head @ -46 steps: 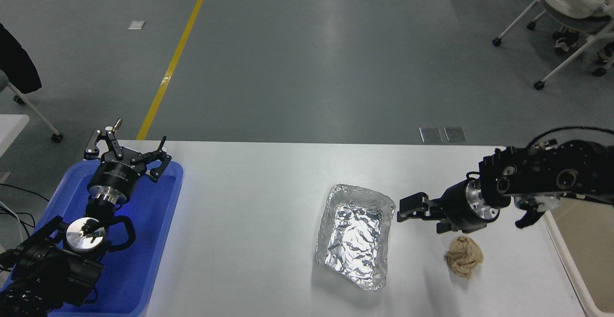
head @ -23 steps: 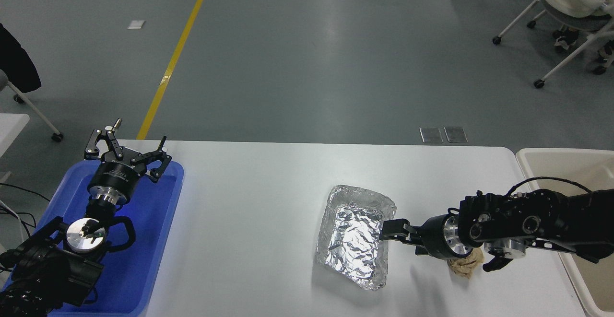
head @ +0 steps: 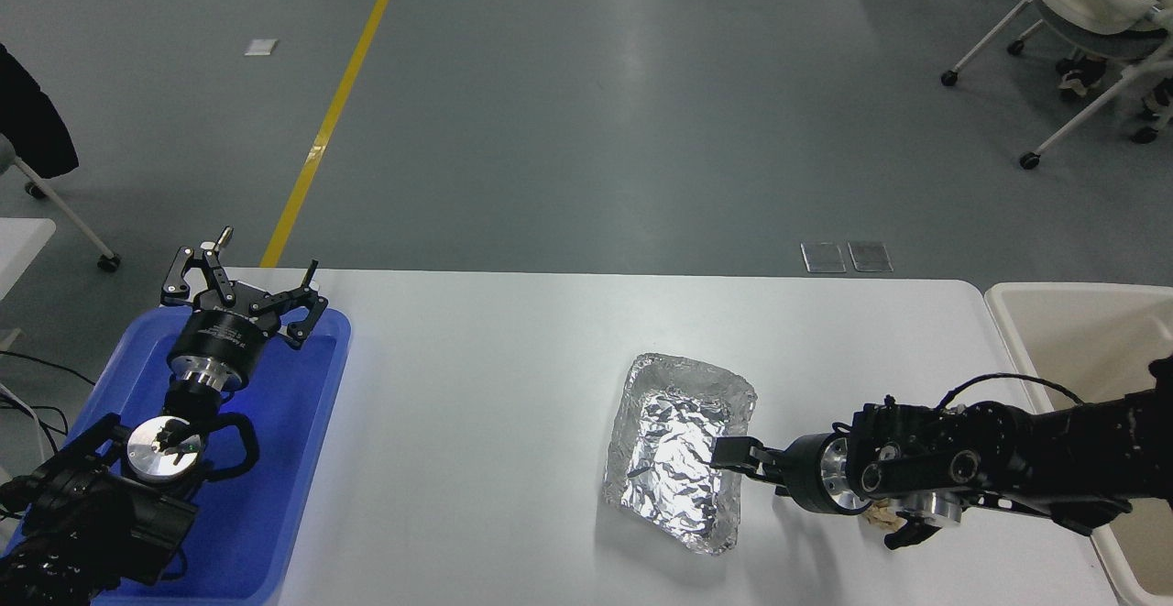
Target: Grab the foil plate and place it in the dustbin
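White table [head: 476,404], foil plate [head: 678,446] mid-right

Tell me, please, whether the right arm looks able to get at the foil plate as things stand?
Probably yes. The right gripper is already at the right rim of the foil plate, with nothing between them; the crumpled paper ball lies behind, under the arm.

Right claw [head: 726,453] dropped lower, advanced over foil plate [head: 678,450] right rim; paper ball now mostly hidden.
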Controlling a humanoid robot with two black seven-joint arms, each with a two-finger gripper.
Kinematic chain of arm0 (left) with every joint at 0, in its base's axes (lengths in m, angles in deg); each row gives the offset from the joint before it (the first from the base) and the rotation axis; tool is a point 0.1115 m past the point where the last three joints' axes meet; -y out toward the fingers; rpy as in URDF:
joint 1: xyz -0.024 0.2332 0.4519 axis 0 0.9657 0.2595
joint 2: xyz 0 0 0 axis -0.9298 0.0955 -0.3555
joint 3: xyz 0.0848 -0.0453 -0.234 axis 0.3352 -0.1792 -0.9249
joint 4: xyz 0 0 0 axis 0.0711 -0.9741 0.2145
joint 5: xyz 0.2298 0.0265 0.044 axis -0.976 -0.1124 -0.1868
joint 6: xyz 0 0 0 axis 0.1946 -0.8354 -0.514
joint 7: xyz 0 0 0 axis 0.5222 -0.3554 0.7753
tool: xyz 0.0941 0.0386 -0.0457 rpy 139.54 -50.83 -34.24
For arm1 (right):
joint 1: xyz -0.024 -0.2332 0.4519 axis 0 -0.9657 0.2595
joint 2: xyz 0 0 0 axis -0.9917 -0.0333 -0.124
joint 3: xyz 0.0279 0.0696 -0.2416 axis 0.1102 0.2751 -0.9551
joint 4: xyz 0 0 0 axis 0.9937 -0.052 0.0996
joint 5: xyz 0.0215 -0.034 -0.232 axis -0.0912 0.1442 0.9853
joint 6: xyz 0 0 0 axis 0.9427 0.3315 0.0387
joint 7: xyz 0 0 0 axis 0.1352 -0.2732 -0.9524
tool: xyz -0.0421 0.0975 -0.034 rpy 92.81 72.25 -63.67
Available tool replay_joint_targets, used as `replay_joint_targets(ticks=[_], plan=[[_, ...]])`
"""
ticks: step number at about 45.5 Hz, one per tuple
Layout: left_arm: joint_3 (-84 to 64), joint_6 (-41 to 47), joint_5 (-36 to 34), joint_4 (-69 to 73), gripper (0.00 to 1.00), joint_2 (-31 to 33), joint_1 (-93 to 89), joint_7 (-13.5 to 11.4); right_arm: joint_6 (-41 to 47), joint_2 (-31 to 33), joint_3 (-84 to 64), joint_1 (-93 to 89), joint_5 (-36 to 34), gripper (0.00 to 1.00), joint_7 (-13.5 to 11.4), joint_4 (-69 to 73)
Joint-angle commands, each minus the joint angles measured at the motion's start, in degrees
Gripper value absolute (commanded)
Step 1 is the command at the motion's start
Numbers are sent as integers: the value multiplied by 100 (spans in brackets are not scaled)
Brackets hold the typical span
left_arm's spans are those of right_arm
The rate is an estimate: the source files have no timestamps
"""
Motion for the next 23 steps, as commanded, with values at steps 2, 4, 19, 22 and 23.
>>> replay_joint_targets(ticks=[2,4,19,22,23], plan=[[0,5,0,1,100,-4,-5,2,-228,-184,-105,-112,81,41,2,-188],[0,-3,0,1,100,-4,4,-7,-228,-184,-140,-103,81,29,2,-188],[0,-3,0,-8,100,-4,4,1,-228,-254,-272,28,133,0,2,-170],[0,-3,0,-8,100,-4,4,2,-228,-236,-272,73,133,0,2,-152],[0,-3,0,1,100,-4,-5,2,-228,-228,-281,90,125,0,2,-144]])
